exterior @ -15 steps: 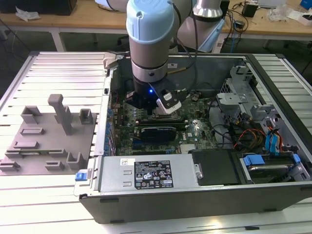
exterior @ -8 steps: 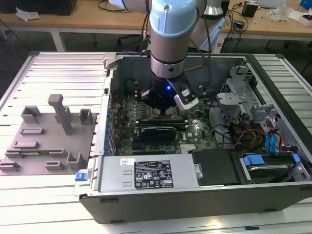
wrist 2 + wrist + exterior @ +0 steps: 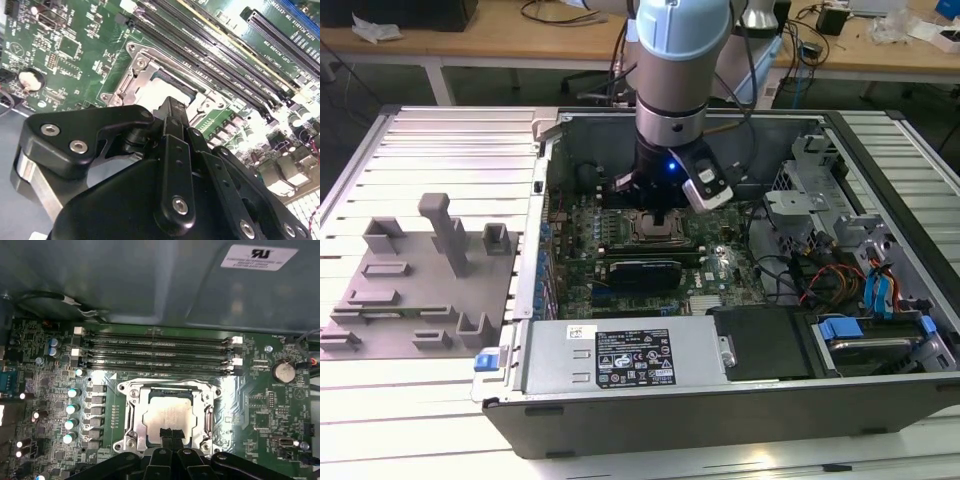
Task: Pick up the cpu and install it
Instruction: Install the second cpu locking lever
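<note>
My hand over the CPU socket inside the open PC case

My black-linkage hand (image 3: 170,436) is down at the silver metal socket frame (image 3: 170,417) on the green motherboard (image 3: 260,405). My fingertips (image 3: 165,433) look pressed close together on the near edge of the pale silver square cpu (image 3: 167,415), though I can't confirm a grip. The cpu lies flat inside the frame, directly under my hand. Four long black memory slots (image 3: 157,351) run just beyond the socket.

Cpu (image 3: 167,417) top — pale, shiny metal; fingers (image 3: 165,432) matt black.
</note>
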Controlling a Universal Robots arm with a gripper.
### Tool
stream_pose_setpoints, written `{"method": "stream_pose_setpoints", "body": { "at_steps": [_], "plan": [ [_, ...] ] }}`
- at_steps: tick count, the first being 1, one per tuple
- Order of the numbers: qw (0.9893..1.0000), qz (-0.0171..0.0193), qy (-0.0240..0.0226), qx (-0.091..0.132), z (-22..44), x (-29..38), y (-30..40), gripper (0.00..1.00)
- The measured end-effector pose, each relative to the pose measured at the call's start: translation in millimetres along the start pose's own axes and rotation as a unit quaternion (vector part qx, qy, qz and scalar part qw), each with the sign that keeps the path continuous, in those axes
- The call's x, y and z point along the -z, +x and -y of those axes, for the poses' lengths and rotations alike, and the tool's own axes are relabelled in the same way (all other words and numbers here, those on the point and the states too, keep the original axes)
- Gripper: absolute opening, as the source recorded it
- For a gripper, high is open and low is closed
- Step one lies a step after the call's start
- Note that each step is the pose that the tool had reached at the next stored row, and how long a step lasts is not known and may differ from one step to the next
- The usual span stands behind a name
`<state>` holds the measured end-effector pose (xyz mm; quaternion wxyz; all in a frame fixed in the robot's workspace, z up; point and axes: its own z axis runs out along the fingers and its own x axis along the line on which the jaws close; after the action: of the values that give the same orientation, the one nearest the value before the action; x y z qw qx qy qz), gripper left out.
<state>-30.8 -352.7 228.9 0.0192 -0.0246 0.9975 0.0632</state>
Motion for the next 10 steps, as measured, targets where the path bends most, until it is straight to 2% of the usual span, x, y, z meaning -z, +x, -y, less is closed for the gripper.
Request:
{"method": "stream_pose_setpoints", "body": {
  "at_steps": [2, 10],
  "plan": [
    [1.0000, -0.0001, 0.0000, 0.000, -0.3, 2.6, -0.8, 0.11],
    [1.0000, -0.0002, 0.0002, 0.000, -0.3, 2.9, -1.3, 0.11]
  ]
}}
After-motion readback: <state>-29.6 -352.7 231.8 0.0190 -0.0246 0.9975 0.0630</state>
